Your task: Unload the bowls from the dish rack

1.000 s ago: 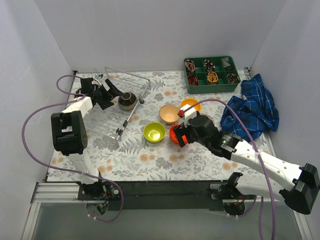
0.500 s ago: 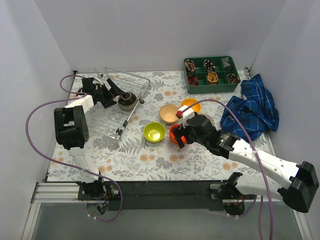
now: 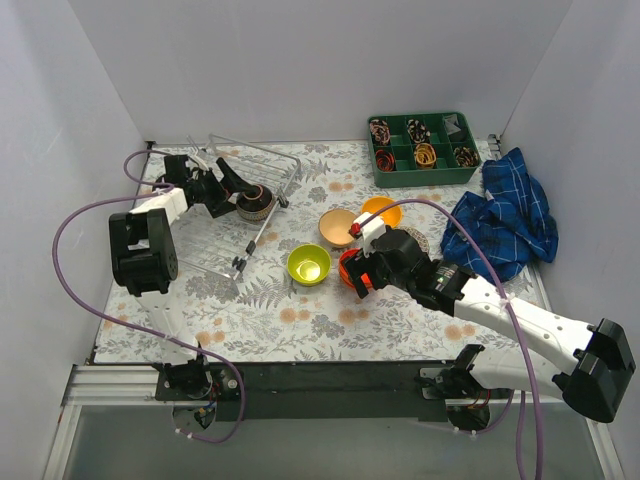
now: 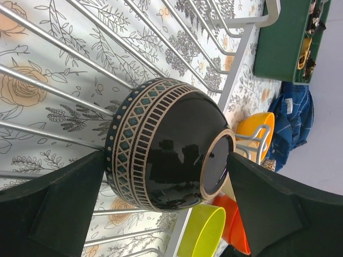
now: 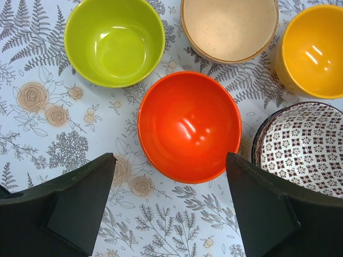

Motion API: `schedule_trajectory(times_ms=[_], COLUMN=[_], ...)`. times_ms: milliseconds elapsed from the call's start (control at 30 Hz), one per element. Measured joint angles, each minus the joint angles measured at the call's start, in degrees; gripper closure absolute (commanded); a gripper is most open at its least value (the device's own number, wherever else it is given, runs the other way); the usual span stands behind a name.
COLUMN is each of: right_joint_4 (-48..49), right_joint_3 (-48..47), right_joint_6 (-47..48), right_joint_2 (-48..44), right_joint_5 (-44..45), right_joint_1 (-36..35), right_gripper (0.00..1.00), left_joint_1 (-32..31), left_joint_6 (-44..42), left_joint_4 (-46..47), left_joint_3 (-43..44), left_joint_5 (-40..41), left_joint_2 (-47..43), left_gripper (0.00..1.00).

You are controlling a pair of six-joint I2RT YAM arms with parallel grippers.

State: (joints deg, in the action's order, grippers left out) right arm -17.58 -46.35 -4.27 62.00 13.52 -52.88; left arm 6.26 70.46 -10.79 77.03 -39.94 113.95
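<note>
The silver wire dish rack (image 3: 262,228) stands at the left of the table. In it a dark brown bowl (image 3: 256,200) with a patterned band lies upside down. My left gripper (image 3: 236,190) is open, its fingers straddling that bowl (image 4: 166,155) from rim to foot. On the table lie a lime green bowl (image 3: 309,264), a beige bowl (image 3: 338,226), a yellow-orange bowl (image 3: 382,210) and a red-orange bowl (image 3: 348,268). My right gripper (image 5: 170,156) hangs open just above the red-orange bowl (image 5: 188,126), holding nothing. A brown-patterned bowl (image 5: 305,144) sits right beside it.
A green compartment tray (image 3: 422,148) with small items stands at the back right. A blue plaid cloth (image 3: 505,215) lies crumpled at the right edge. White walls close in the table on three sides. The rack's bars (image 4: 64,59) run under the dark bowl.
My left gripper has moved right, closing in around the dark brown bowl in the rack. The right arm has barely shifted above the red-orange bowl.
</note>
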Motion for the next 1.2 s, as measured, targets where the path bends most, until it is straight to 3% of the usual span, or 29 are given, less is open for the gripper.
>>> schedule_trajectory(times_ms=[167, 300, 433, 633, 867, 967, 1033, 1200], right_joint_4=[-0.11, -0.15, -0.28, -0.35, -0.33, -0.35, -0.35, -0.33], right_joint_3=[0.00, 0.00, 0.00, 0.00, 0.00, 0.00, 0.00, 0.00], right_joint_6=[0.00, 0.00, -0.02, 0.00, -0.02, -0.02, -0.02, -0.02], right_joint_2=[0.00, 0.00, 0.00, 0.00, -0.02, -0.02, -0.02, -0.07], right_joint_5=[-0.24, -0.57, -0.68, -0.83, -0.90, -1.07, -1.36, -1.75], right_joint_1=[0.02, 0.02, 0.04, 0.04, 0.04, 0.04, 0.04, 0.04], right_gripper=[0.09, 0.09, 0.09, 0.09, 0.09, 0.10, 0.10, 0.10], left_joint_1=[0.26, 0.46, 0.90, 1.25, 1.51, 1.55, 1.55, 1.66], left_joint_6=[-0.07, 0.55, 1.60, 3.30, 4.50, 5.03, 5.40, 6.08], left_joint_4=[-1.44, -2.14, -3.13, -4.31, -3.82, -3.69, -3.76, -4.07], left_joint_3=[0.83, 0.90, 0.92, 0.90, -0.07, -0.85, -1.05, -1.09], left_joint_5=[-1.73, -2.54, -2.93, -3.21, -3.63, -3.54, -3.45, -2.27], left_joint_2=[0.61, 0.61, 0.61, 0.59, -0.13, -0.83, -1.22, -2.97], left_gripper=[0.02, 0.08, 0.22, 0.30, 0.47, 0.59, 0.73, 0.85])
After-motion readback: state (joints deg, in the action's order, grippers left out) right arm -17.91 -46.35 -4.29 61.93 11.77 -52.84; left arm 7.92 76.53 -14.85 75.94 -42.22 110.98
